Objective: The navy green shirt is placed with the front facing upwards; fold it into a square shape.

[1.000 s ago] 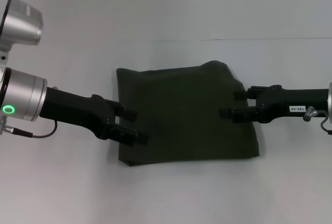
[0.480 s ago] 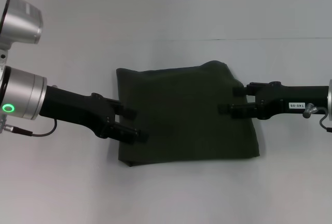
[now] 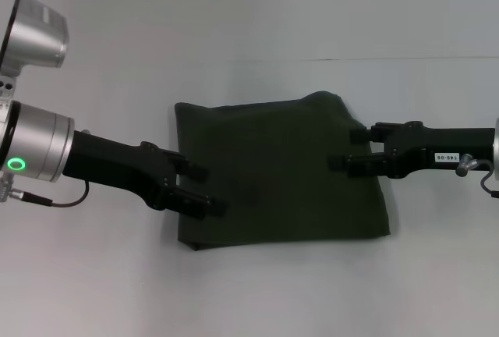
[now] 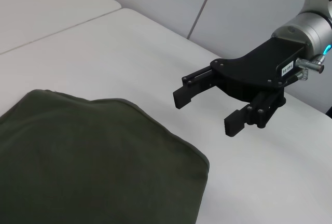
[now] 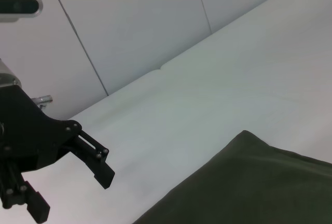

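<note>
Shirt point(image 3: 277, 169) unchanged, already squarish; open right gripper point(image 3: 347, 150) held still, left gripper point(image 3: 204, 190) open too—fold likely finished.

The folded navy green shirt point(image 3: 277, 169) fills the table's point(image 3: 257, 290) middle, flanked by the open left gripper point(image 3: 201, 189) and right gripper point(image 3: 348, 148); bare table lies along the near and far edges.

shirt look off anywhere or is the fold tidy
Mostly tidy. The navy green shirt lies folded in a rough square, but its far right corner bulges up and the near edge slants. The left gripper and right gripper flank it, both open.
</note>
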Tool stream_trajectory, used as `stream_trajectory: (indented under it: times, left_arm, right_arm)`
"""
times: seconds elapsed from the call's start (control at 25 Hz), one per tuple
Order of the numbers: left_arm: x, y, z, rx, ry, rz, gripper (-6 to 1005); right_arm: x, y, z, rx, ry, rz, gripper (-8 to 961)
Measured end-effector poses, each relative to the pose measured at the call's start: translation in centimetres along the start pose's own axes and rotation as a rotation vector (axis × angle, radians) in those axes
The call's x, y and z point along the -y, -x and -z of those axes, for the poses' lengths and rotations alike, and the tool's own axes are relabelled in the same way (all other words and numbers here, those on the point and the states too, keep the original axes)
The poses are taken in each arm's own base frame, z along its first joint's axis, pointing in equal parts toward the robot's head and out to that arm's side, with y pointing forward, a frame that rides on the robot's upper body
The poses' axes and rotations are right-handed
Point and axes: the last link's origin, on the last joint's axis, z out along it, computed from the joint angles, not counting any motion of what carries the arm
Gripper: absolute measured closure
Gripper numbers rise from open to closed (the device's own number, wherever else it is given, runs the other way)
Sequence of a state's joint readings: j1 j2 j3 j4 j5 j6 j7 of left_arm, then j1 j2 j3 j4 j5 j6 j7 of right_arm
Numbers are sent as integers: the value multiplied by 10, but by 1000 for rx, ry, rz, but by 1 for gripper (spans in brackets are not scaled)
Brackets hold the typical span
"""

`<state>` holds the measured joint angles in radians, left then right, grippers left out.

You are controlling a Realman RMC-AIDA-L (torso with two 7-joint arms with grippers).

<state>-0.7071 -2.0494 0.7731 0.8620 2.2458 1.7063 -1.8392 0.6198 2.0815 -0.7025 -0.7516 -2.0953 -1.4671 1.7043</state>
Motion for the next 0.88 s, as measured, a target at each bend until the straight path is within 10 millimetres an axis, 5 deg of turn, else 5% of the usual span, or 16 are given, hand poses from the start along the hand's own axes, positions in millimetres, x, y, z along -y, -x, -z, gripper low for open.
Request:
stream_trajectory:
  times: [0.88]
  left_arm:
    - [1, 1, 1, -8, -9, 6, 152]
  right_arm:
    - [-2, 2, -2, 3, 17, 0, 41]
